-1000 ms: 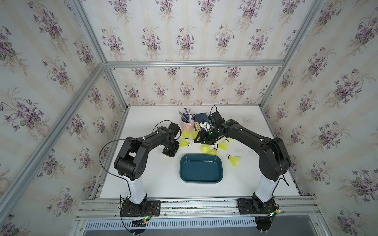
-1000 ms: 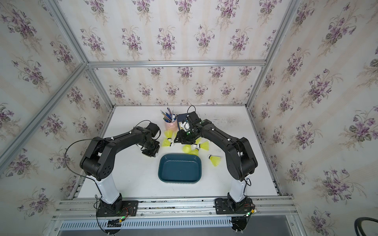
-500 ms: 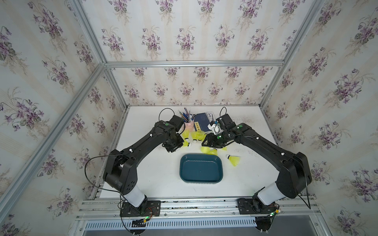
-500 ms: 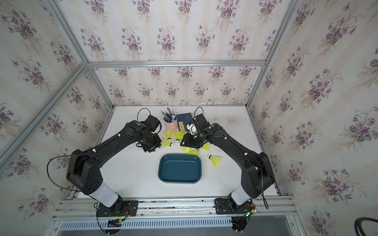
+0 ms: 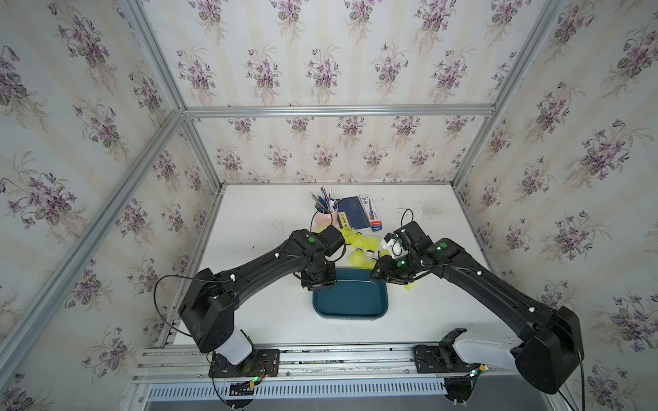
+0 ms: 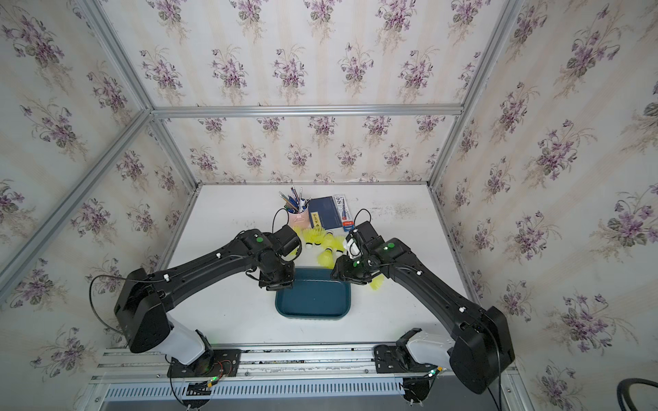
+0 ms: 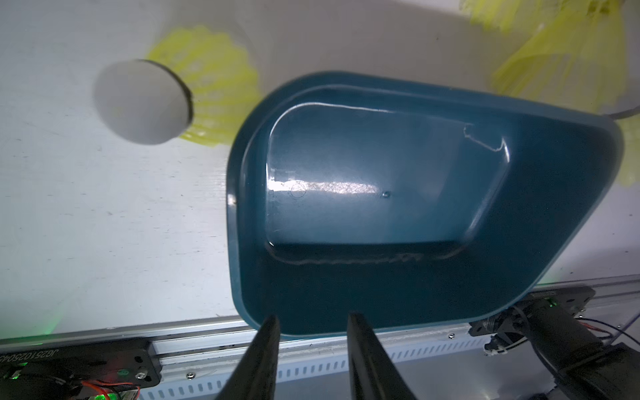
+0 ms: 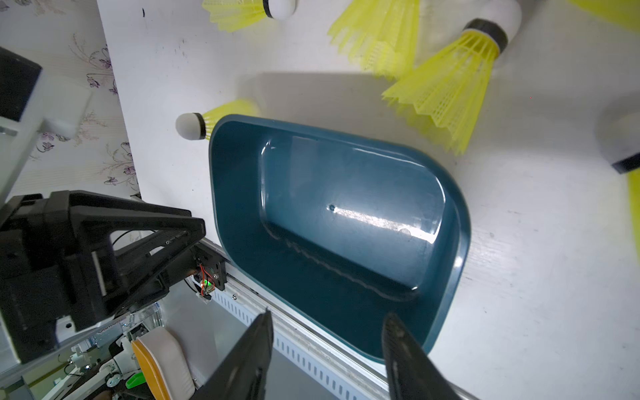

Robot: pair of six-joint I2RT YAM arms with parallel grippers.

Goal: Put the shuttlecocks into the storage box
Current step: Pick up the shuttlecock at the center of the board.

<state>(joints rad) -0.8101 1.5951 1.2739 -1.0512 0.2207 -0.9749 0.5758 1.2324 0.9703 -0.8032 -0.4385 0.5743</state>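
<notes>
The left hand [image 7: 313,317] hovers over the far left corner of the storage box [image 5: 350,300], its fingers a narrow gap apart and holding nothing. One shuttlecock [image 8: 189,125] lies on the white tabletop [image 5: 270,320] just beside that corner. The teal box sits mid-table, toward the front edge. Behind it, loose shuttlecocks [image 5: 359,254] lie clustered on the tabletop, in front of a pink pen cup [image 5: 320,222] and a blue notebook [image 5: 353,213]. The right hand [image 8: 329,313] hangs over the box's far right corner, its fingers spread wider, also gripping nothing.
</notes>
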